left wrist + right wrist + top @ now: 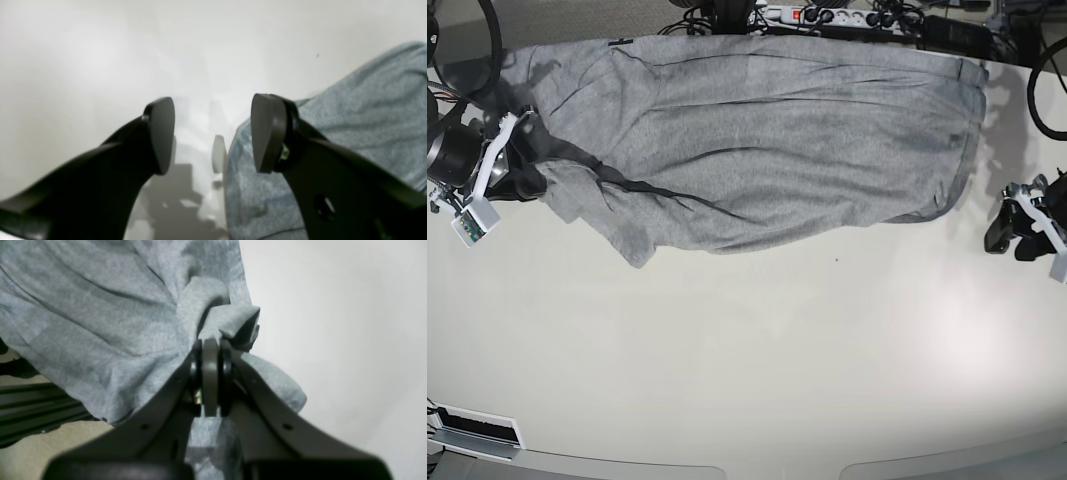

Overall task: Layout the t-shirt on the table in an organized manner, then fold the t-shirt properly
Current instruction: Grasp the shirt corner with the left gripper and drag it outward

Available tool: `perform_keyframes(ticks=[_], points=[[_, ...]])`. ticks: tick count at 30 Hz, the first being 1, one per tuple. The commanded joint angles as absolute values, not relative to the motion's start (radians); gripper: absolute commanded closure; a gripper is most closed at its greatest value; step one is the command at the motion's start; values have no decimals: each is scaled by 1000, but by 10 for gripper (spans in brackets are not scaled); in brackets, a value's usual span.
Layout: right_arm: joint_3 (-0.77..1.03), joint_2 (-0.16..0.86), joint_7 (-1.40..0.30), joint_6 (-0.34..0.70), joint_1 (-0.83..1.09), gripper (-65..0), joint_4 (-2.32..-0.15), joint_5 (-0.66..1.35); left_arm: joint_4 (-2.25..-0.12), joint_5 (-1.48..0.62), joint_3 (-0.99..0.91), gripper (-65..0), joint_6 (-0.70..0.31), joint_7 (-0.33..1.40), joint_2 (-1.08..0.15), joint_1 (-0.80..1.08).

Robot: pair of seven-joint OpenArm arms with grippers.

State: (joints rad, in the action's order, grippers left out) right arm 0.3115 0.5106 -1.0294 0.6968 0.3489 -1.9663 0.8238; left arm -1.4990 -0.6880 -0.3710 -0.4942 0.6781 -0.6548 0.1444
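The shirt lies spread along the table's far edge, plain side up; a gripper sits near its right end.

Heather-grey soft cotton short-sleeved t-shirt: spread wide across far half of worktop, plain grey side up, no lettering visible. Surface wrinkled, long creases running lengthwise. Far edge reaches worktop's far rim; near edge uneven, one corner drooping toward viewer. One end bunched and lifted in folds; opposite end lying flat, hem edge curved.

Large glossy off-white worktop with curved edges: near half bare, faint reflections.
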Motion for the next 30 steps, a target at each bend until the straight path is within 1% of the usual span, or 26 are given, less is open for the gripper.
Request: perform_keyframes(ticks=[1, 5, 12, 17, 18, 20, 22, 26, 30], points=[[321, 518, -1007, 698, 341, 0, -1981, 842, -1483, -699, -357, -371, -496, 658, -678, 117], [321, 485, -1007, 698, 341, 0, -1981, 842, -1325, -699, -255, -371, -505, 658, -674, 20], [321, 448, -1007, 698, 341, 0, -1981, 838, -1023, -684, -106, -371, -611, 658, -620, -190], [321, 449, -1007, 698, 340, 0, -1981, 838, -868, -685, -52, -370, -672, 660, -579, -265], [321, 449, -1007, 698, 340, 0, -1981, 839, -852, -685, -44, -361, -689, 660, -575, -269], [321, 448, -1007, 698, 340, 0, -1981, 838, -844, -685, -31, -317, -698, 662, -567, -269], [321, 448, -1006, 698, 340, 0, -1981, 839, -844, -685, -26, -236, -698, 664, -560, -270], [321, 448, -1003, 698, 340, 0, -1981, 839, -844, -685, -27, 0, -698, 659, -564, -284], [321, 447, -984, 698, 340, 0, -1981, 838, -844, -685, -27, 0, -698, 664, -571, -321]])
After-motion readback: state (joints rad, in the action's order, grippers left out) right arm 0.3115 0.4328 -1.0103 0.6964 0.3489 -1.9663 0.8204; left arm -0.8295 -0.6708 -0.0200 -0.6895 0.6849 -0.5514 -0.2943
